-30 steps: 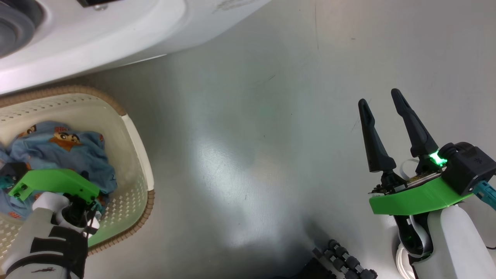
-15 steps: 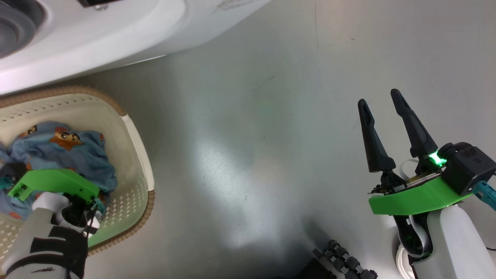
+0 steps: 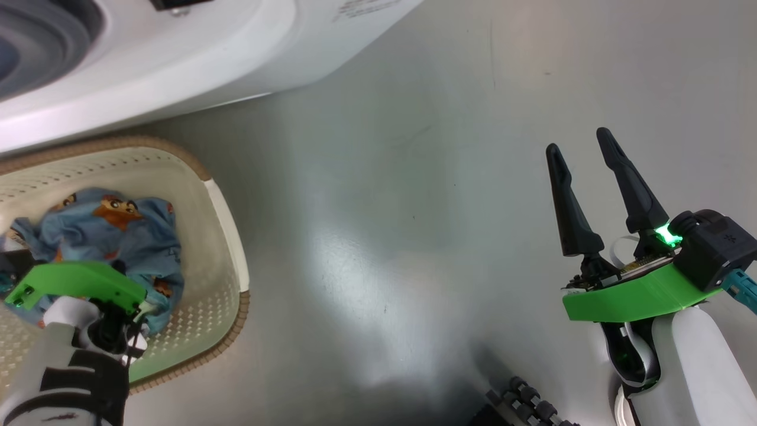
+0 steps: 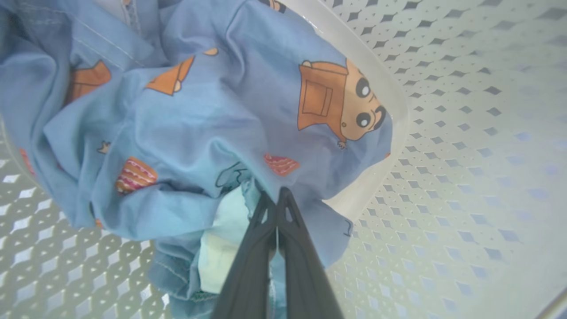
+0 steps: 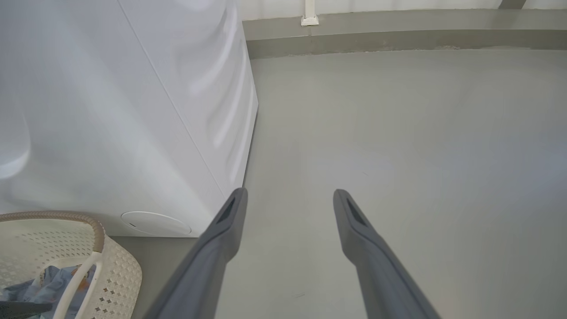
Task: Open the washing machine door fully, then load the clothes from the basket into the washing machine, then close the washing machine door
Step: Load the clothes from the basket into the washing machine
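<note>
The blue clothes (image 3: 118,236) with orange cartoon prints lie bunched in the cream basket (image 3: 227,219) at the lower left. My left arm's green bracket (image 3: 77,284) hangs over them. In the left wrist view my left gripper (image 4: 277,195) is shut, its tips pinching a fold of the blue clothes (image 4: 199,124) above the perforated basket wall (image 4: 443,110). The right gripper (image 3: 578,144) stands open over bare floor, holding nothing, and is also open in its own view (image 5: 289,195). The white washing machine (image 3: 177,53) fills the top left, with its grey gasket (image 3: 35,29) at the corner. The washing machine door is out of view.
Grey floor (image 3: 414,207) spreads between the basket and the right arm. The washing machine's side (image 5: 110,110) stands left of the right gripper, with the basket (image 5: 119,270) below it. A wall base (image 5: 398,40) runs along the far side. A ribbed black part of my base (image 3: 526,402) shows at the bottom.
My left gripper has shut on the blue cloth, which has bunched up slightly. The head camera has shifted, moving the whole picture a little right and down. The right arm has moved slightly.
</note>
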### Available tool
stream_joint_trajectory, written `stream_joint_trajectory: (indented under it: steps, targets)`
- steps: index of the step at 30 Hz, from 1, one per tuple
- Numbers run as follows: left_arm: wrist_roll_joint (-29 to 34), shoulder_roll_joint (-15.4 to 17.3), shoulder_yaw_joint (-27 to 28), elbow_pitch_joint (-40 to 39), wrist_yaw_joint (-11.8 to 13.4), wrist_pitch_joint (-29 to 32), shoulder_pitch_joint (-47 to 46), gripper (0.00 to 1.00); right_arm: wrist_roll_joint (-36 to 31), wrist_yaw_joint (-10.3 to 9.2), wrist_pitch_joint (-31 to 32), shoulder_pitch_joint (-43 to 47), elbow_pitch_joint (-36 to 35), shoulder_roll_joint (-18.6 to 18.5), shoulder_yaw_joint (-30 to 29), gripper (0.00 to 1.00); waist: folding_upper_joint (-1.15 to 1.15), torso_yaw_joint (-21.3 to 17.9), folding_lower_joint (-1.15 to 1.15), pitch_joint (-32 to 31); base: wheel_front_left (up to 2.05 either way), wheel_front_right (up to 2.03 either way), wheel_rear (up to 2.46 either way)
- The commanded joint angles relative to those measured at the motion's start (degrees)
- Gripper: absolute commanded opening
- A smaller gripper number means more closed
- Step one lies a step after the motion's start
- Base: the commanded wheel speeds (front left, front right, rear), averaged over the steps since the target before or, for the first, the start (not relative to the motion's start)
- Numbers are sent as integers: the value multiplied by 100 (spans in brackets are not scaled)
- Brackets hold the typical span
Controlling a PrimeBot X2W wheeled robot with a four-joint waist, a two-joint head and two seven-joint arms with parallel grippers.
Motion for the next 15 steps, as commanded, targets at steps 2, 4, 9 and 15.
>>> stream_joint_trajectory:
  steps: [2,4,9,15]
  targets:
    - [-1,206,58,-10,-117,-149,402,0,-12,8,-27,194,-90,-60,89,100,0,91,0,-149,0,0,0]
    - [7,215,38,-10,-211,-257,454,0,-20,8,-27,211,-89,-67,96,100,0,130,0,-238,0,0,0]
    - [14,205,-5,-10,-398,-553,616,0,-24,8,-27,284,-66,-104,74,100,0,250,0,-523,0,0,0]
    - [40,213,-93,-10,-536,-896,881,0,-33,8,-27,421,-39,-143,59,100,0,400,0,-1011,0,0,0]
